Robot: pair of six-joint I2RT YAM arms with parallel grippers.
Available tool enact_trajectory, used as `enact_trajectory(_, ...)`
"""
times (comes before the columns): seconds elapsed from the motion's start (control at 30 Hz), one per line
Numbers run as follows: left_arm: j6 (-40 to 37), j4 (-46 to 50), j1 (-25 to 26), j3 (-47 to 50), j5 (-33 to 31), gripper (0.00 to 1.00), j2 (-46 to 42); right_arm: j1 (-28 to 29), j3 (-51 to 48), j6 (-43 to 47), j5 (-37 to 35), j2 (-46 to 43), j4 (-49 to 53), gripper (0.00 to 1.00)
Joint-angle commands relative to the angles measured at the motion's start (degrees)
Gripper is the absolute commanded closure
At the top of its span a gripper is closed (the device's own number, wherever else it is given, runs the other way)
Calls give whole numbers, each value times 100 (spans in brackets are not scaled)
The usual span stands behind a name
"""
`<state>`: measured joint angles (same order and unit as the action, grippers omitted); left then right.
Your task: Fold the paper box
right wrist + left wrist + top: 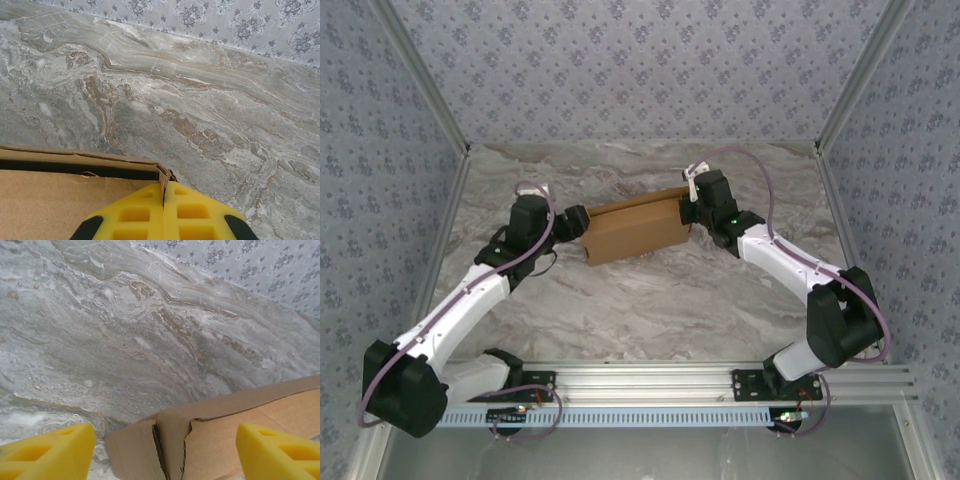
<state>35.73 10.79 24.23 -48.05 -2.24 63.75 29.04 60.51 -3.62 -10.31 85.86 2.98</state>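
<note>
The paper box [635, 230] is a shallow brown cardboard box lying closed-looking at the middle of the marble table. My left gripper [572, 222] is at its left end, open: the yellow fingers [50, 452] stand wide apart with the box's end corner and its folded flaps [170, 445] between them, untouched. My right gripper [692, 200] is at the box's right end, its yellow fingers [137, 212] shut on the thin cardboard side wall [162, 182]. A dark gap runs under the lid edge [75, 167].
The marble tabletop [650, 300] stretches in front of and behind the box. Patterned walls and metal posts [840, 100] close the back and sides. An aluminium rail [720, 380] with the arm bases runs along the near edge.
</note>
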Motion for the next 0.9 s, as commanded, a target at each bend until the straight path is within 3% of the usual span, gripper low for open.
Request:
enact_trajectory(0.0,334,-179,-168,-308,604,22,-26,84,-211,-83,62,220,985,99)
enact_trajectory(0.43,901,-374,-511,-486,1356,24,841,90,-205,-91,79,216,982,99)
enact_trajectory(0.87,1145,-648,-481,272,1735,45,897,149,-211,-201,56,221,957,96)
